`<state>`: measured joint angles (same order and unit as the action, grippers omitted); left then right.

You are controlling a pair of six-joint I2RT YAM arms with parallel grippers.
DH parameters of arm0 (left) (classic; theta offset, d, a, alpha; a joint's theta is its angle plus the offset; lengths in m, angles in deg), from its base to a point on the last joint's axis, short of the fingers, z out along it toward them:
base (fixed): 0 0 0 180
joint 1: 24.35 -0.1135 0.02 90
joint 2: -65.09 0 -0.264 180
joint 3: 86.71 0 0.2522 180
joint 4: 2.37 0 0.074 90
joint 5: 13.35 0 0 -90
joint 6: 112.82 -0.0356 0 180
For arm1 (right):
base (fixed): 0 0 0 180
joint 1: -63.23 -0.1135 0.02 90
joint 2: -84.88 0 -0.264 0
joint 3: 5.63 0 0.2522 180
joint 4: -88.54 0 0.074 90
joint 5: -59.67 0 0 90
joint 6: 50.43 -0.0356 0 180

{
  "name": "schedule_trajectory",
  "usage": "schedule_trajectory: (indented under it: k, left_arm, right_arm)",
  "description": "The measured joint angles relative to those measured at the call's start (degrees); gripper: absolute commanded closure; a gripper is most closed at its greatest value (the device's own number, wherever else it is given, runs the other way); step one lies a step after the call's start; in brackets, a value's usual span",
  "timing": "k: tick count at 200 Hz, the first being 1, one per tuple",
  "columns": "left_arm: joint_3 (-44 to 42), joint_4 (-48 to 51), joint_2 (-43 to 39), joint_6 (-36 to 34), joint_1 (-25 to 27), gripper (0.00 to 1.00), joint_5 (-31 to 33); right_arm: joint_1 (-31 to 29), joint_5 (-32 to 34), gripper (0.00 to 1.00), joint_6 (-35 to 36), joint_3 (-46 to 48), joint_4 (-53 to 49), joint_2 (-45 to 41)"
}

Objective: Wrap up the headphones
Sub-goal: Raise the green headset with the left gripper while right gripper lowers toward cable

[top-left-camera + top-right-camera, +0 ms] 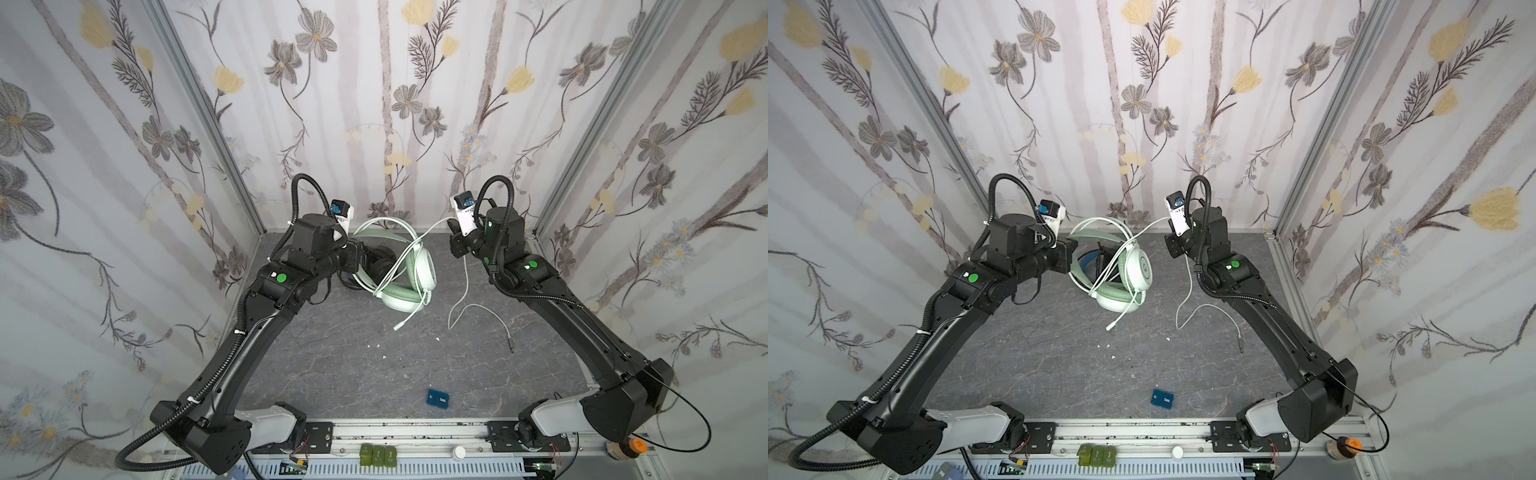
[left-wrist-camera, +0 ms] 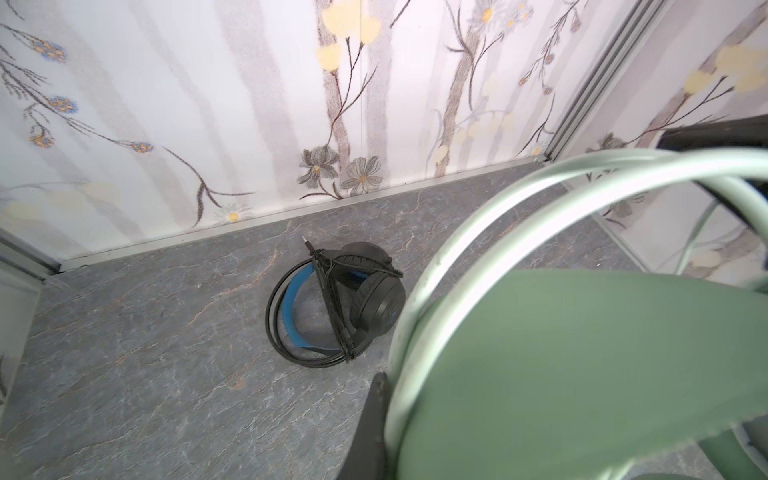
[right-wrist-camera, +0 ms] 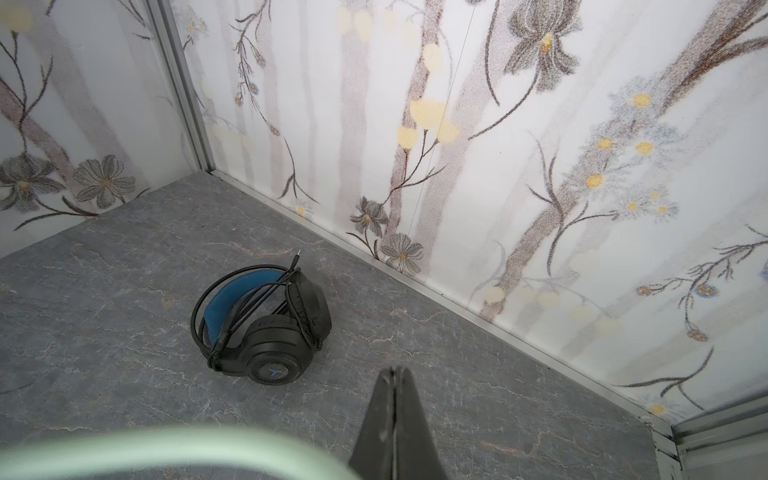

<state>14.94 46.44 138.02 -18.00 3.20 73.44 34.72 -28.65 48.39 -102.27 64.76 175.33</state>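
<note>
The mint-green headphones (image 1: 424, 266) (image 1: 1140, 268) hang tilted over the back of the table. My left gripper (image 1: 362, 249) (image 2: 388, 382) is shut on their headband (image 2: 582, 353), and only one finger (image 2: 376, 415) shows, pressed against it. Their pale cable (image 1: 432, 230) crosses the ear cups and rises to my right gripper (image 1: 452, 227) (image 3: 395, 372), which is shut on it. From there the cable drops in a loop to its plug (image 1: 511, 347). The black headphones (image 2: 376, 299) (image 3: 274, 353) lie on the table behind, black cable wound around them.
A small blue box (image 1: 438, 400) lies near the front edge. White scraps (image 1: 376, 345) dot the grey marbled table (image 1: 332, 365). Papered walls close the back and both sides. Green blocks (image 1: 377, 455) and a white cap (image 1: 459, 452) sit on the front rail.
</note>
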Motion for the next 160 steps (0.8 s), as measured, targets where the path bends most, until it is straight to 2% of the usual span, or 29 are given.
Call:
schedule_trajectory:
  k: [48,98,160]
  left_arm:
    - [6.84,-1.01,0.70,4.07,0.00,1.00,-4.42]
    - [16.90,-2.86,4.11,7.30,0.00,1.00,-10.67]
    - [19.89,-10.64,6.78,14.80,0.35,1.00,-15.87]
  right_arm:
    - [0.28,-5.01,0.88,-3.19,6.25,6.29,-1.60]
    - [0.35,-10.86,0.86,-5.40,8.02,13.09,-2.84]
    - [0.28,-14.45,0.90,-9.14,8.22,17.66,-1.27]
